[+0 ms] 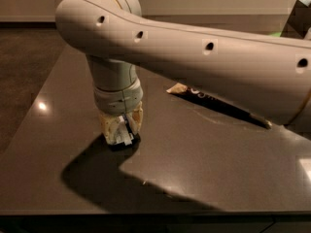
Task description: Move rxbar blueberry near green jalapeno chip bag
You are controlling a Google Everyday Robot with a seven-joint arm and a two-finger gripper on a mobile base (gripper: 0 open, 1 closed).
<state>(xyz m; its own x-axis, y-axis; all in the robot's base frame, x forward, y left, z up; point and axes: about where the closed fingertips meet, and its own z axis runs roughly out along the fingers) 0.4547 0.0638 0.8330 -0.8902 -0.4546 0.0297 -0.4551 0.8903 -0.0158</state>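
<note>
Near the worktop's front-left edge, the gripper (121,135) points straight down, pinched narrow on the bar (128,130) lying there; best lift it clear before swinging toward the green bag (275,33), glimpsed at the far-right corner.

Dark glossy table (218,169) — gripper (121,131) low on its left half; behind, a brown-and-cream chip bag (193,91) lying flat, partly hidden

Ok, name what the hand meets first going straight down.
The hand, down at the left of the dark glossy tabletop, grips a small navy white-labelled snack bar; next below is that tabletop, apparently touching.
</note>
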